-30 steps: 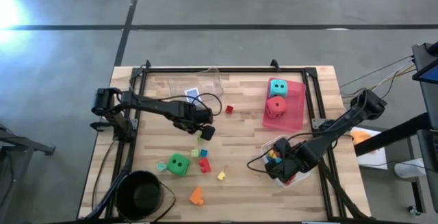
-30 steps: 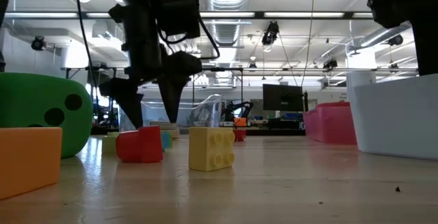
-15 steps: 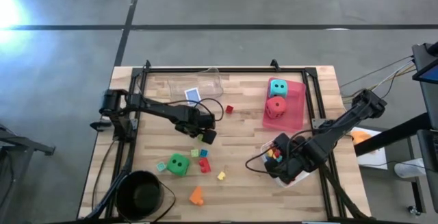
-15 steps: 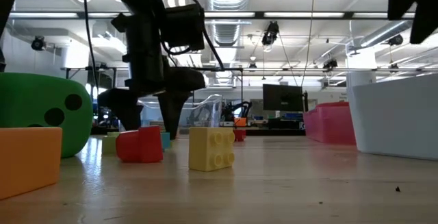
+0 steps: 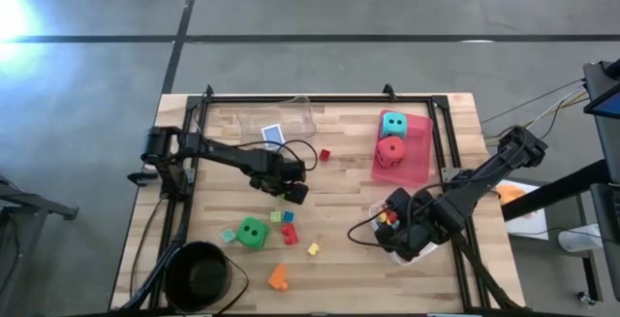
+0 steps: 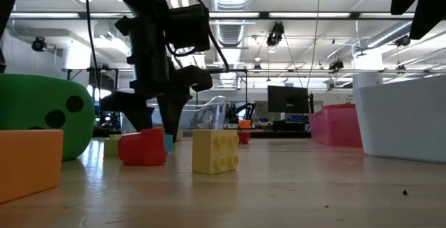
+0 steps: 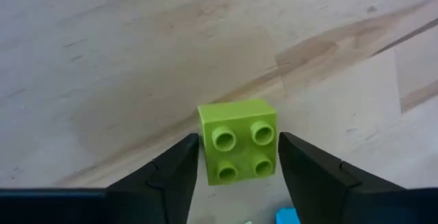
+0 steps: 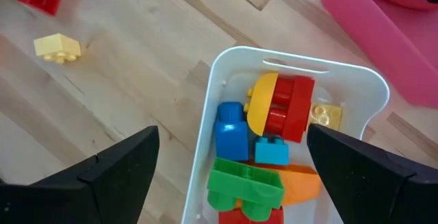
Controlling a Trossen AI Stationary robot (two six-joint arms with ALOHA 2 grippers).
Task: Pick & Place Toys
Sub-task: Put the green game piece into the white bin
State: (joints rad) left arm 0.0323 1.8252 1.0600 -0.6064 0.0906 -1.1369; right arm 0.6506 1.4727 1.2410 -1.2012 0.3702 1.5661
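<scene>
Left gripper [image 7: 236, 166] now lower, its narrowed fingers flanking four-studded lime-green brick [image 7: 239, 149].

A lime-green brick [image 7: 238, 150] with 4 studs sat studs-up near the tabletop's middle. The green die [image 5: 253, 232] lay toward the front-left corner, with small bricks beside it. The teal die [image 5: 393, 124] and red die [image 5: 390, 150] sat toward the back-right corner.
</scene>
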